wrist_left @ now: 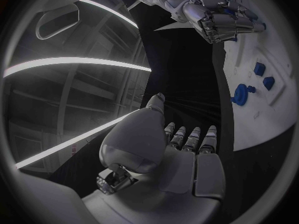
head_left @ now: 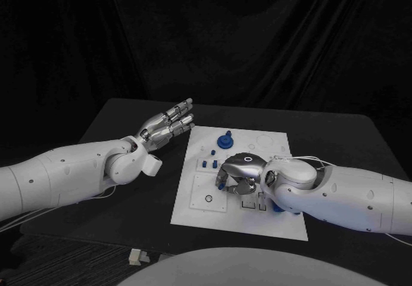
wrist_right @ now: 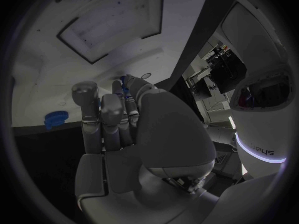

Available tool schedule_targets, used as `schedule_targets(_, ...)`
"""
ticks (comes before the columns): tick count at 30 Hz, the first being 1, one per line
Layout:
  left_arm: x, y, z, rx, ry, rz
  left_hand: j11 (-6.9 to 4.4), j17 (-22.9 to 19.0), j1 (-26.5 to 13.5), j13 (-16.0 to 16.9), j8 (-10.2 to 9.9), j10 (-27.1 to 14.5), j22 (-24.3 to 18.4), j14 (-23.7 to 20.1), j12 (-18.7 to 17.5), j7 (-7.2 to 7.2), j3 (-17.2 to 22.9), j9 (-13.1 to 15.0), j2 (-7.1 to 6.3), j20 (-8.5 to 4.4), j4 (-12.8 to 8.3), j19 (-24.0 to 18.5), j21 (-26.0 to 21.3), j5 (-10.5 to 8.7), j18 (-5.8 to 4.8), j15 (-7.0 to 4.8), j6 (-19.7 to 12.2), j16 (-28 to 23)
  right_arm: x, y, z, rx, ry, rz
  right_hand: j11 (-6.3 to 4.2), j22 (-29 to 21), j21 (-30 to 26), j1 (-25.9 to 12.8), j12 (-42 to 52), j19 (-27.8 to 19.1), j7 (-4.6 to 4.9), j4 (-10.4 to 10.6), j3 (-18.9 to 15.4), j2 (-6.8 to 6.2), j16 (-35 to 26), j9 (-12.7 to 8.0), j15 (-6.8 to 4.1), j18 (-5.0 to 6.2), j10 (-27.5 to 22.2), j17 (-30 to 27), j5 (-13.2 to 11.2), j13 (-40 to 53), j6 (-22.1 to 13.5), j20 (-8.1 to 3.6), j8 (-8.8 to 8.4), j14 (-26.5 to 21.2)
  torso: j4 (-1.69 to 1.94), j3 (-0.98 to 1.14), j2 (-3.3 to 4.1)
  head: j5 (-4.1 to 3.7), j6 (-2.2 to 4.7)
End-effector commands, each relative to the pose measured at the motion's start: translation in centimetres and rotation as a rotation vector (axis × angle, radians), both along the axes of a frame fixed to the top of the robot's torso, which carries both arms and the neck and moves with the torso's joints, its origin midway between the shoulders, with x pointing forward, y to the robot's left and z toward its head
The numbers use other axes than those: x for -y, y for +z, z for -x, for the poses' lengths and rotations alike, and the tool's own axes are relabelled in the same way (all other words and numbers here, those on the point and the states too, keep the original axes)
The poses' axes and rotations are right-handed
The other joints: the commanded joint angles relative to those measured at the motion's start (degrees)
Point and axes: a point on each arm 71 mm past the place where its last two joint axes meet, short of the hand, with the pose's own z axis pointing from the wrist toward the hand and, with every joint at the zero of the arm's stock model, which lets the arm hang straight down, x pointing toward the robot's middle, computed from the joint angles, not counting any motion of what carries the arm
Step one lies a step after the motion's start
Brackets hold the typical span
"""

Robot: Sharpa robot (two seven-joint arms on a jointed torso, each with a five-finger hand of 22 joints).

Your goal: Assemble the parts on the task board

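Observation:
The white task board point(head_left: 270, 220) lies in the middle of the black table. My right hand point(head_left: 240, 174) hovers over the board's middle with its fingers curled down. In the right wrist view, thumb and fingers point(wrist_right: 102, 109) pinch a small blue part point(wrist_right: 126, 90). A round blue part point(head_left: 225, 140) stands near the board's far edge and is seen again in the left wrist view point(wrist_left: 239, 93) and the right wrist view point(wrist_right: 56, 118). Two small blue pieces point(head_left: 210, 162) sit left of the right hand. My left hand point(head_left: 167, 126) floats beside the board's far left corner, fingers stretched and apart, holding nothing.
The board has rectangular slots point(head_left: 253, 205) near its front, a small ring mark point(head_left: 209, 198) and a round outline point(head_left: 264, 141) at the far right. Bare black table point(head_left: 128, 202) lies on either side. A small pale object point(head_left: 137, 256) sits at the table's front edge.

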Motion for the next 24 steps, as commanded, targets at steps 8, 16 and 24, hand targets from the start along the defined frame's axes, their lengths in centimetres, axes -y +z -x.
schedule_targets(8, 0.17, 0.00, 0.10, 0.000, -0.011, 0.012, 0.64, -0.1, -0.2, -0.1, 0.2, 0.0, 0.0, -0.1, -0.2, 0.45, 0.3, 0.1, 0.99, 0.53, -0.3, 0.0, 0.0, 0.26, 0.41, 0.49, 0.1, -0.2, -0.16, 0.00, 0.08, 0.010, 0.002, -0.010, 0.17, 5.5, -0.6, -1.2, -0.4, -0.7, 0.25, 0.9, 0.1, -0.38, -0.2, -1.0, 0.41, 0.01, -1.4, -0.3, -0.6, 0.0, -3.6, 0.36, -0.96, -0.4, 0.05, -0.01, -0.01, -0.06, -0.01)
schedule_targets(16, 0.08, 0.00, 0.13, -0.001, -0.009, 0.011, 0.65, -0.1, -0.2, -0.1, 0.2, 0.0, 0.0, -0.1, -0.2, 0.45, 0.3, 0.1, 1.00, 0.54, -0.3, 0.0, 0.0, 0.25, 0.41, 0.49, 0.1, -0.2, -0.25, -0.06, 0.09, 0.005, 0.008, -0.005, 0.68, 5.2, -1.8, -2.5, -0.4, -1.2, -2.26, 2.2, -0.5, -1.58, -0.6, -1.7, 0.82, 0.17, -4.0, -0.9, -3.5, 0.0, -10.9, 0.80, -0.83, -0.9, 0.01, -0.05, 0.02, -0.04, -0.01)
schedule_targets(24, 0.13, -0.02, 0.12, -0.002, -0.010, 0.011, 0.69, -0.1, -0.2, -0.1, 0.2, 0.0, 0.0, -0.1, -0.2, 0.46, 0.3, 0.1, 0.98, 0.54, -0.4, 0.0, 0.0, 0.25, 0.41, 0.50, 0.1, -0.2, -0.23, -0.08, 0.11, 0.003, 0.011, -0.004, 0.64, 5.2, -2.1, -2.7, -0.3, -1.2, -2.18, 2.3, -0.8, -1.75, -0.7, -1.4, 0.77, 0.24, -4.3, -1.0, -3.9, 0.1, -10.2, 0.81, -0.39, -1.0, 0.06, 0.00, 0.06, -0.23, -0.01)
